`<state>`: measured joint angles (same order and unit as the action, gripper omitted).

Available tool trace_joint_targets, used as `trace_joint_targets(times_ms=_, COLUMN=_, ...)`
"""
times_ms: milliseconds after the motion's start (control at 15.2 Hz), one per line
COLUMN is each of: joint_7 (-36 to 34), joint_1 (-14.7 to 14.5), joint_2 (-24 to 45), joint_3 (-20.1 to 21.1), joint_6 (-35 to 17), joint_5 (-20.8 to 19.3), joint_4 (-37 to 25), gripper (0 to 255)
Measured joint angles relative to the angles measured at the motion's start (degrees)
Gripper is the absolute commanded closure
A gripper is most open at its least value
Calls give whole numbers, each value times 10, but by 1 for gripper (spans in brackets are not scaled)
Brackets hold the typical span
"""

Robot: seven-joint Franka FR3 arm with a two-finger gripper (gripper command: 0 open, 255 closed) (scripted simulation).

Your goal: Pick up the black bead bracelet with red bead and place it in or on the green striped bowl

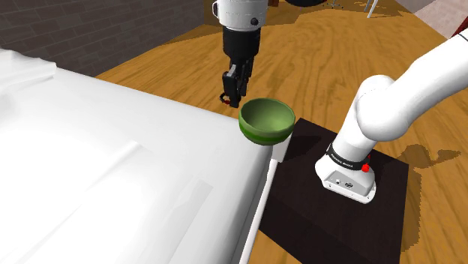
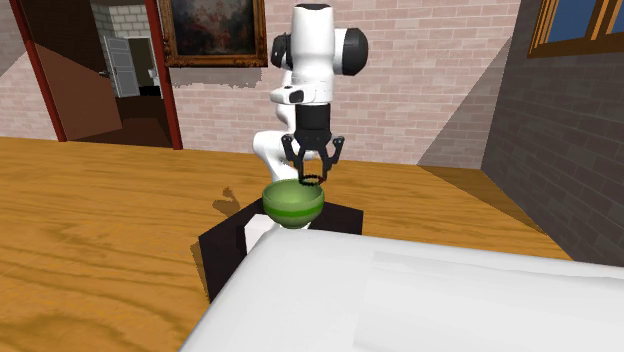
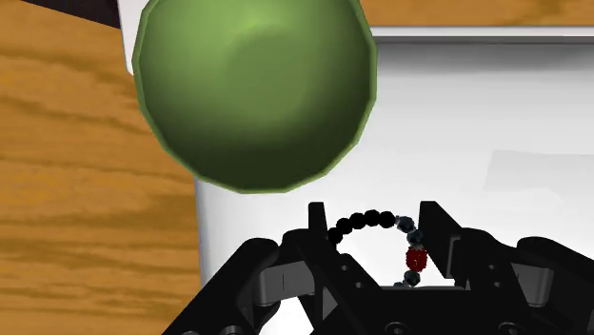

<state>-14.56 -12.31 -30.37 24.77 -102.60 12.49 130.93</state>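
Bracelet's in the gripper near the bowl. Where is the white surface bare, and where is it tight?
Bare: the white surface, all of it to the shoulder view's left of the green bowl, and the bowl's inside. Crowded: the corner by the stand, where the bowl sits at the edge and the gripper hangs beside it, clasping the black bead bracelet.

Bracelet [image 3: 366, 220] partly hidden behind end effector [image 3: 373, 217]; bowl [image 3: 252, 95] cut by edge
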Motion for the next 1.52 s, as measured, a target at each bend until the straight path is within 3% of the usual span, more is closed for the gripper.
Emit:
trace_joint_targets(times_ms=528, joint_7=65, joint_1=-27, joint_2=-192, joint_3=-79, joint_6=65, joint_5=3, joint_4=136, gripper=255)
trace_joint_targets(times_ms=1518, joint_7=71, joint_1=-40, joint_2=-210, joint_3=-62, joint_6=-26, joint_5=25, joint_4=246, gripper=255)
